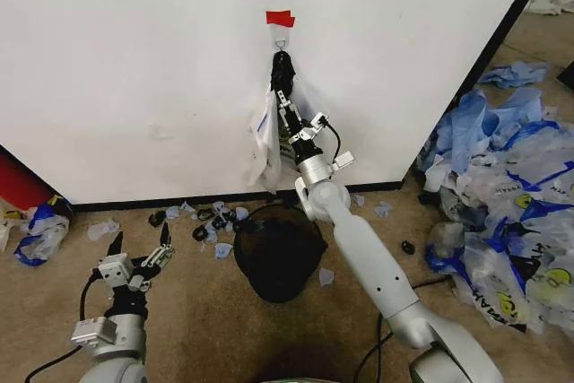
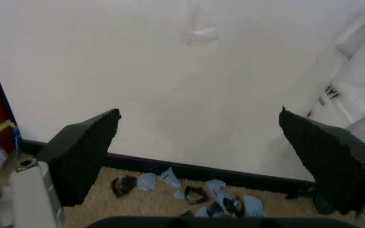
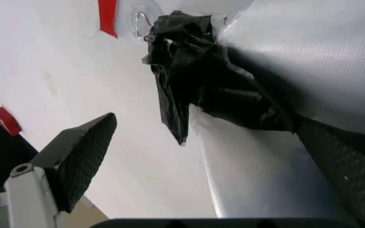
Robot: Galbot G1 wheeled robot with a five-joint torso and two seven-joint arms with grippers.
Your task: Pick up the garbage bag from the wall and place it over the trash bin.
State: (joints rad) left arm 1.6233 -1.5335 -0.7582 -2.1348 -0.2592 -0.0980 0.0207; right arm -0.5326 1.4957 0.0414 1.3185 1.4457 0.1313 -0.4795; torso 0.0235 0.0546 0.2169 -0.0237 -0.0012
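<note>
Up in the middle of the head view hangs the garbage bag (image 1: 267, 136), thin and whitish, flat against the wall (image 1: 134, 69). Held there by a small metal hook (image 1: 281, 42), just under a red tape patch (image 1: 280, 18), so the top is bunched into a dark knot and the rest droops down. Hung high like that, easy to reach from the front.

Down below, near the middle of the frame, sits the trash bin (image 1: 278, 253), black and round, on the floor just in front of the wall and almost under the bag. Handy spot: a short way to carry. Small blue scraps (image 1: 215, 221) lie on the floor beside it, and a big pile of other bags (image 1: 502, 204) fills the right side.

Right gripper (image 1: 285, 107) raised up to the bag, right at the dark bunched part below the hook. Fingers spread apart, one on each side of the bunch in the right wrist view, one pressed against the plastic, nothing squeezed yet. Looks like getting ready to pinch.

Left gripper (image 1: 141, 244) low in the lower left of the head view, waiting. Fingers wide apart, holding nothing, pointed at the wall.
</note>
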